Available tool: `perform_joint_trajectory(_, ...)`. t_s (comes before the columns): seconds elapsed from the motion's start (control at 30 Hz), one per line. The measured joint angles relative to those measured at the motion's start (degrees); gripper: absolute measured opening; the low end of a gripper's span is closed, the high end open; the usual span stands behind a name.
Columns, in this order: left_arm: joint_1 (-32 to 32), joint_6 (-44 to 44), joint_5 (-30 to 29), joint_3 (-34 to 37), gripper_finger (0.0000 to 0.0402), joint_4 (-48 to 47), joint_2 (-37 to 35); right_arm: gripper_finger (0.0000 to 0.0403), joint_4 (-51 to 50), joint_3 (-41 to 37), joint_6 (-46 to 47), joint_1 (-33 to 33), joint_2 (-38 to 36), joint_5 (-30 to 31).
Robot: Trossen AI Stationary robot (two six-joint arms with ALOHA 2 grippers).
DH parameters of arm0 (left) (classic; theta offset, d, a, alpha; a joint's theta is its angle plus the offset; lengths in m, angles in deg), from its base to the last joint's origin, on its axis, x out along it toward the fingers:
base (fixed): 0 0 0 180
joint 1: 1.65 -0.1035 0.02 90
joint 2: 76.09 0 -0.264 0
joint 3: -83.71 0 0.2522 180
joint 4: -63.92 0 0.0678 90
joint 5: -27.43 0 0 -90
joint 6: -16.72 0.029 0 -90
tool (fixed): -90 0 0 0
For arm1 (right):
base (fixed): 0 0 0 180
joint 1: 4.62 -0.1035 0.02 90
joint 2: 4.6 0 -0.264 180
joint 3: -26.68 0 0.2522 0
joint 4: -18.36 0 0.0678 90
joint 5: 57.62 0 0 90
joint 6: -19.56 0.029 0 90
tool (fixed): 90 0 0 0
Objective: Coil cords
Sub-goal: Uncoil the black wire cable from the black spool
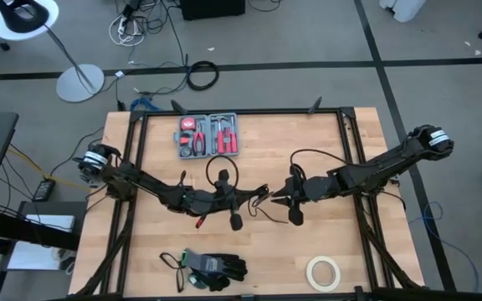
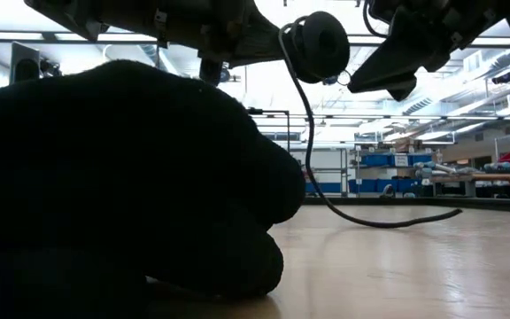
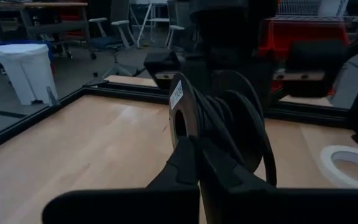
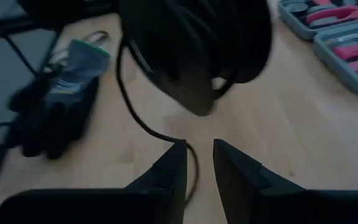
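We see the left gripper (image 3: 194,158) clamped on the rim of the round coil of the cord (image 3: 219,121), fingers pinched tight on it, held up off the table near its middle. In the low view the coil (image 2: 319,44) hangs high with a loose tail dropping from it and trailing across the wood to the right. From above, the left gripper (image 1: 262,196) sits mid-table, with thin cord loops (image 1: 223,167) just behind that arm.

The right gripper (image 4: 197,162) is close in front of the coil, fingers (image 4: 169,168) slightly parted with a narrow gap, gripping nothing; the tail of the cord (image 4: 142,121) runs on the table just beside them. In the high view the right gripper (image 1: 281,198) faces the left one, near but apart.

Further out: wooden table (image 1: 341,242), an open tool case (image 1: 208,135) with red-handled tools at the far edge, black gloves (image 1: 214,269) at the near edge, which fill the left of the low view as a dark mass (image 2: 122,177). A roll of tape (image 1: 324,271) lies near the near right corner. White bin (image 3: 25,71) and chairs are in the room beyond.
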Motion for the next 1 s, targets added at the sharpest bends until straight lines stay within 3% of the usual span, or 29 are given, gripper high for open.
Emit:
perform_joint_trajectory(0.17, -0.58, 0.17, -0.38, 0.00, 0.0000, -2.26, -1.10, 0.0076, -1.18, 0.00, 1.63, -0.72, -1.10, -0.85)
perform_joint_trajectory(0.33, -0.49, 0.42, -3.45, 0.00, 0.0000, -4.18, -2.01, 0.0075, 4.78, 0.00, 5.90, -1.05, -1.06, -3.36)
perform_joint_trajectory(0.53, -0.73, 0.09, -7.32, 0.00, 0.0000, -3.66, -2.01, 0.0074, 9.28, 0.02, -0.53, -4.41, -0.08, 6.96)
perform_joint_trajectory(0.67, -0.73, 1.56, -10.30, 0.00, 0.0000, -1.36, -2.01, 0.0074, 12.60, 0.02, -2.89, -5.25, 3.38, 8.36)
perform_joint_trajectory(1.0, -0.69, 4.64, -11.02, -0.02, 0.0000, 1.35, -2.01, 0.0076, 22.16, 0.02, -5.55, -5.19, 11.49, 10.05)
